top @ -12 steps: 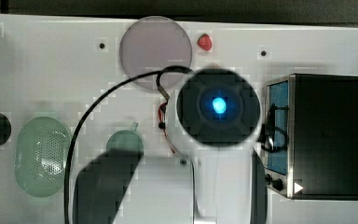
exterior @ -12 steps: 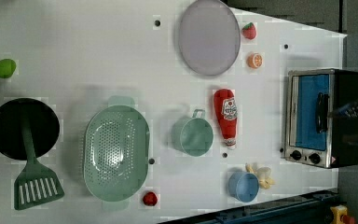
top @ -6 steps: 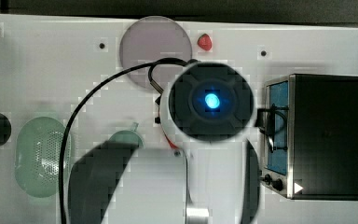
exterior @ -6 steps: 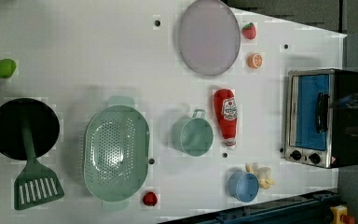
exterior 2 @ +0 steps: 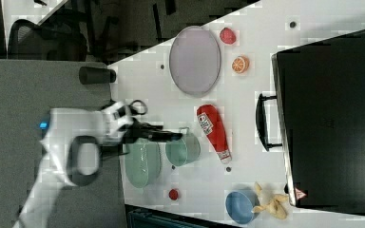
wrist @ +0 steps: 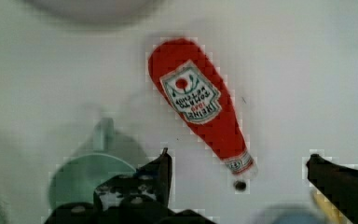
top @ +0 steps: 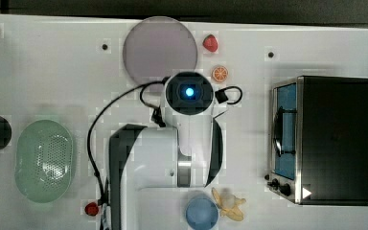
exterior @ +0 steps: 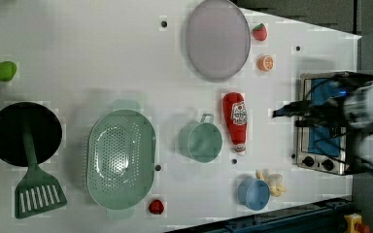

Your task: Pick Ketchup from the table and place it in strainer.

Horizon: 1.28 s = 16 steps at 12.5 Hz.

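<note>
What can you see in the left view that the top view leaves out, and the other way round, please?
The left view alone shows the Ketchup lying on the table beside the green cup, plus the spatula and lime. The top view alone looks straight down on the arm's wrist with its blue light. Both share the strainer, plate, strawberry, orange slice, toaster oven, blue bowl and red ball.
</note>
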{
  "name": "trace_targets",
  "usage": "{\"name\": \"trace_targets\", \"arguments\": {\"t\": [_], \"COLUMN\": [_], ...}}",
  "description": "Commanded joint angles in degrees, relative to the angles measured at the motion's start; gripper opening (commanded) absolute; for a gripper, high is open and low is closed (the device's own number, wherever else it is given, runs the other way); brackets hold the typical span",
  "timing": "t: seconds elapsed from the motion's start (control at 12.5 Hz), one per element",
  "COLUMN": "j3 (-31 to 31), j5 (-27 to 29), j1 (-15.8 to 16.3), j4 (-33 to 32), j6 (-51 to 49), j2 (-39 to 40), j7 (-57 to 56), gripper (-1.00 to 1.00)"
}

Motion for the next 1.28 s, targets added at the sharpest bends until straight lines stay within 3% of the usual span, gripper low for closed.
{"name": "trace_targets", "arguments": {"t": [0.08, 0.48, 1.2, 1.28], "j3": [0.34, 0.54, 0.50, 0.50], "j5": [-0.20, -0.19, -0.20, -0.20], "j1": [-0.08, 0.00, 0.30, 0.30], "j4": [-4.19, -10.19, -10.17, -10.15], "j6": [9.14, 22.93, 35.24, 36.21], "j2": [0.48, 6.40, 20.40, 21.04], "j7": [-20.65, -24.62, -24.62, -24.61], "gripper": [1.00, 1.00, 1.00, 0.93]}}
